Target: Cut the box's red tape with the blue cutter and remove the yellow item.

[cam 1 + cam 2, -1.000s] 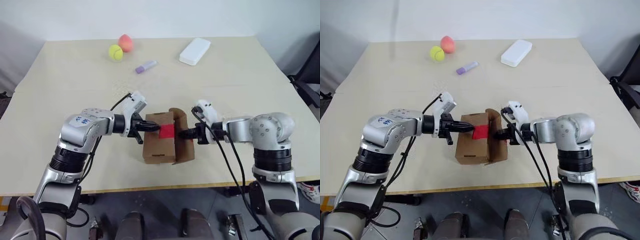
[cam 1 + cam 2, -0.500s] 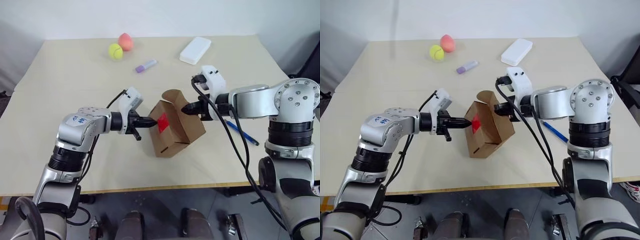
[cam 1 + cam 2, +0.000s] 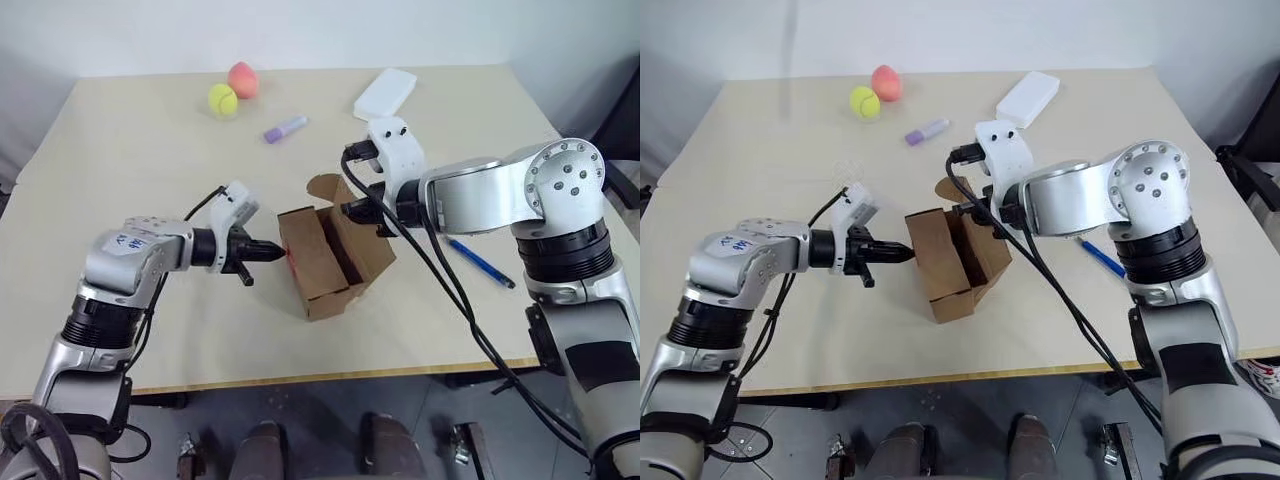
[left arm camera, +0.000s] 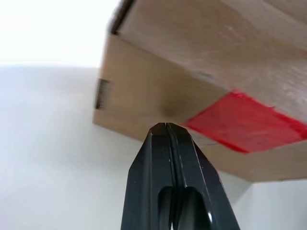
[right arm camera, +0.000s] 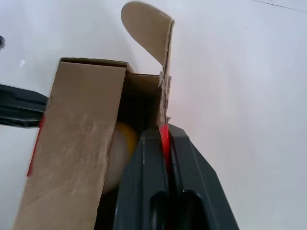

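Observation:
The brown box (image 3: 322,262) stands tilted at mid-table with its top open. A patch of red tape (image 4: 242,122) sits on its left flap. My left gripper (image 3: 274,252) is shut and empty, its tip pressed against that flap beside the tape. My right gripper (image 3: 349,209) is shut on the edge of the raised right flap (image 5: 152,28), where a strip of red tape (image 5: 164,136) shows between its fingers. Inside the box lies the yellow item (image 5: 121,146), round with a pale part. The blue cutter (image 3: 481,263) lies on the table to the right of the box, under my right arm.
At the far left of the table (image 3: 120,160) sit a yellow-green tennis ball (image 3: 222,98) and a pink peach-like ball (image 3: 241,79). A lilac marker (image 3: 285,129) lies nearer the middle. A flat white case (image 3: 385,93) rests at the far right.
My right gripper rose and moved left with the flap, tilting and turning the box open. My left gripper slid left, its tip staying at the taped flap. The blue cutter came into view.

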